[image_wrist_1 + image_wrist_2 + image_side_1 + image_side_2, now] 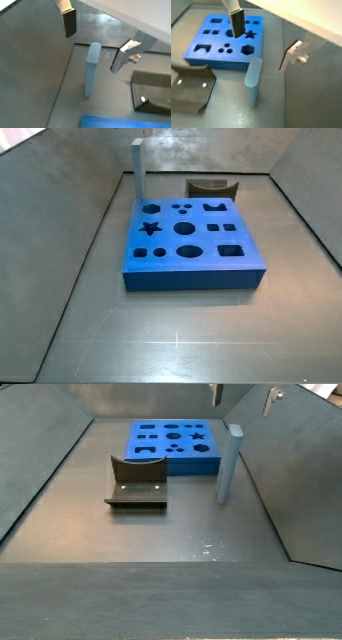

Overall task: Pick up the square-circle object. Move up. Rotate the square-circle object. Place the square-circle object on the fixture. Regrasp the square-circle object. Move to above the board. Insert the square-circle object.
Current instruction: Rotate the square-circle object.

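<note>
The square-circle object (229, 462) stands upright on the floor, at three o'clock from the fixture (136, 480), beside the board (174, 446). I see the gripper (263, 38) above it, fingers (68, 22) spread apart, holding nothing. I read no writing anywhere.

— Was any lettering, number or brand legible anywhere?

— None. The board (194, 256) carried only shaped cut-outs, no writing. The square-circle object (227, 464) was plain, and the fixture (136, 482) bore no label.

— And the gripper (264, 40)?

— It hung open above the bar; its silver fingers (67, 19) showed no markings.
</note>
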Motion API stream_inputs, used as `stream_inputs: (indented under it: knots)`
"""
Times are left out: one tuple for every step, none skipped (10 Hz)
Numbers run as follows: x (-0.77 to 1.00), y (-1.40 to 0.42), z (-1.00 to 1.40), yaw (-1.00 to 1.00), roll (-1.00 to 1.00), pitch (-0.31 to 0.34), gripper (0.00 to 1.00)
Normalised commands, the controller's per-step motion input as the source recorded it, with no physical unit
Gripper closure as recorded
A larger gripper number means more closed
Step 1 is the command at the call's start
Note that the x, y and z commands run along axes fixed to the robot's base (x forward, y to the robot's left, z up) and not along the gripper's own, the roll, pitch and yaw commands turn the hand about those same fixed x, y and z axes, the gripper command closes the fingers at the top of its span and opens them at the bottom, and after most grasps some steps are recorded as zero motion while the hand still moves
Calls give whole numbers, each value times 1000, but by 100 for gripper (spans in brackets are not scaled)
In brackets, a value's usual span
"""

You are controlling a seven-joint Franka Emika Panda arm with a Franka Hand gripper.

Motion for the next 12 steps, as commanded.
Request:
stream_inputs:
  knots:
    - [39, -3, -19, 1000, -58, 21, 0]
    - [39, -3, -19, 1000, -64, 23, 0]
    - [39, -3, -19, 1000, -72, 26, 0]
    - [39, -3, -19, 1000, -85, 31, 0]
    - [39, -3, -19, 1000, -100, 37, 0]
    - [39, -2, -18, 1000, -120, 44, 0]
    - [40, -1, -18, 838, -135, 52, 0]
    - [40, 1, -17, 602, -126, 52, 0]
    - [40, 1, -17, 461, -119, 52, 0]
    - [41, 0, -16, 263, -113, 52, 0]
    - [0, 0, -1000, 171, -108, 52, 0]
    - [17, 1, -1000, 94, -101, 32, 0]
